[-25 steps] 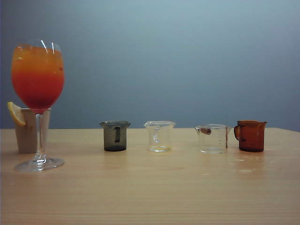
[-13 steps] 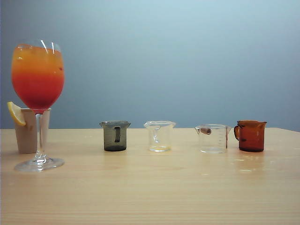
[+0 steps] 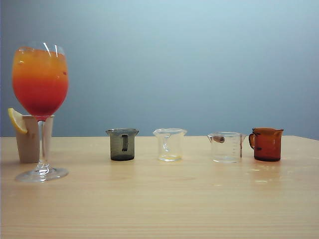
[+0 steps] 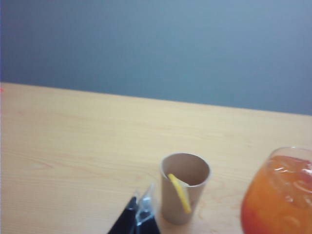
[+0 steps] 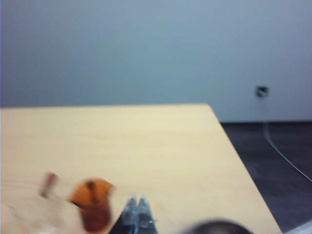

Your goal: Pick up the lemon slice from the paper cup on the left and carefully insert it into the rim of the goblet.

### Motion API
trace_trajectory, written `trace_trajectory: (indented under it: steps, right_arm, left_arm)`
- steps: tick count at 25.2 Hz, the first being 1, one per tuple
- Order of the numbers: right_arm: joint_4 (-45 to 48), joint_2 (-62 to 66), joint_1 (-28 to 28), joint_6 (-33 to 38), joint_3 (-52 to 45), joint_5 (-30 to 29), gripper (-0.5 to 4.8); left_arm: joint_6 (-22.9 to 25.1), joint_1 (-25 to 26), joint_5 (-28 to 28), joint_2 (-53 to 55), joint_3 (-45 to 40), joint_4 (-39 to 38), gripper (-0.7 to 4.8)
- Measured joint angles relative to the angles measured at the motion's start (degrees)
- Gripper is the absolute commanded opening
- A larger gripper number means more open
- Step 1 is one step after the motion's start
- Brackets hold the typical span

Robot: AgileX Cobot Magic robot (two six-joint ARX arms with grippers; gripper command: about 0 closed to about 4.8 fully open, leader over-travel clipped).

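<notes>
On the far left of the table (image 3: 164,204) stands the goblet (image 3: 40,82), a tall clear stemmed glass whose bowl holds a drink that goes from orange at the top to red below. Its round foot rests on the wood. Directly behind its stem is the paper cup (image 3: 30,139), beige and upright. The lemon slice (image 3: 16,120) sits on the rim of this cup, on the side away from the goblet, tilted, with one part inside the cup and one part outside.

To the right of them, four small vessels stand in one row, the last two close together: a dark grey beaker (image 3: 122,144), a clear beaker (image 3: 169,144), a second clear beaker (image 3: 227,147) and a brown beaker (image 3: 266,144) with a handle.

No arm shows in the exterior view. In the left wrist view, the left gripper (image 4: 138,214) is at the edge of the picture, near the paper cup but not touching it. Its fingers are pressed together and hold nothing. The lemon slice is seen there hanging over the cup rim, and the goblet bowl is just beside the cup.

In the blurred right wrist view, the right gripper (image 5: 137,213) hangs above the table near the brown beaker. Its fingers also appear closed together, with nothing between them.
</notes>
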Motion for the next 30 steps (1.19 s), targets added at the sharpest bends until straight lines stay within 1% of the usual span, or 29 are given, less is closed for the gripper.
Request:
trace_trajectory:
  steps: [1,5,8,10,14,15,17,21,24,25,26,27,28,29,30]
  right_arm:
    - [0.04,2.51,-0.02,0.42,2.97,-2.34,-0.04]
    - [-1.9,10.36,0.0,2.08,9.77,-6.6,-0.04]
    - [-3.19,18.53,0.5,5.62,17.31,-10.27,-0.04]
    - [-3.37,22.01,2.49,5.81,21.73,-12.04,-0.04]
    - [-2.75,24.81,6.86,5.33,26.23,-12.66,-0.04]
    - [-2.1,25.86,9.22,5.18,27.3,-12.72,-0.04]
    - [-0.83,26.8,12.22,5.09,27.43,-12.7,-0.04]
    - [0.83,28.94,18.08,5.09,27.36,-12.04,-0.04]
    - [2.34,30.95,22.73,5.05,27.36,-9.73,-0.04]
    - [2.84,31.82,24.37,5.05,27.34,-9.6,-0.04]
    - [3.32,32.33,25.14,5.03,27.28,-9.6,-0.04]
    - [3.8,32.59,25.79,5.03,27.28,-9.6,-0.04]
    - [4.35,32.83,26.38,5.03,27.28,-9.57,-0.04]
    - [5.27,33.16,27.21,5.03,27.28,-9.6,-0.04]
    - [6.25,33.44,27.87,5.03,27.28,-9.57,-0.04]
  left_arm:
    - [-0.17,0.0,1.27,2.03,1.11,-0.46,-0.05]
    - [-0.17,0.0,5.86,9.57,3.58,-0.42,-0.05]
    - [-0.17,0.0,8.85,18.21,4.7,2.95,-0.05]
    - [-0.17,0.0,10.32,23.28,4.74,5.49,-0.05]
    - [-0.17,0.02,11.65,30.12,4.76,8.07,-0.05]
    - [-0.17,0.02,11.78,33.42,4.85,9.4,-0.05]
    - [-0.17,0.04,11.85,36.65,4.85,10.38,-0.05]
    - [-0.17,0.04,12.15,42.34,4.85,15.63,-0.05]
    - [-0.17,0.5,13.07,46.66,4.85,20.37,0.03]
    - [-0.2,0.81,13.77,47.6,4.83,21.14,0.36]
    - [-0.17,0.81,13.99,48.0,4.85,21.57,0.83]
    - [-0.2,0.81,14.19,48.26,4.85,21.86,1.38]
    - [-0.2,0.81,14.23,48.43,4.85,22.01,2.08]
    - [-0.2,0.81,14.23,48.63,4.85,22.12,2.61]
    - [-0.2,0.81,14.23,48.76,4.85,22.16,2.93]
